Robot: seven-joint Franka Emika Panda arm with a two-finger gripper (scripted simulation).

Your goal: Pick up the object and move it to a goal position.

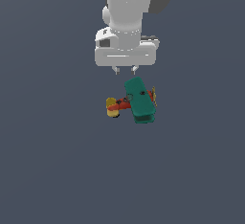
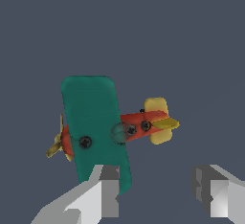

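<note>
Gripper (image 1: 125,69) hangs jaws spread, nothing between them, just beside the far wing end of the toy biplane (image 1: 136,101). Plane sits on the flat grey surface (image 1: 48,161), teal wing up, yellow tail toward the exterior view's left, propeller right. Wrist view: one finger (image 2: 107,189) overlaps the wing edge (image 2: 95,122); contact unclear.

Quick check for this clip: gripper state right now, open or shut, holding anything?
Gripper: open and empty, fingers spread apart, hanging above the toy biplane, which is not between them.
</note>
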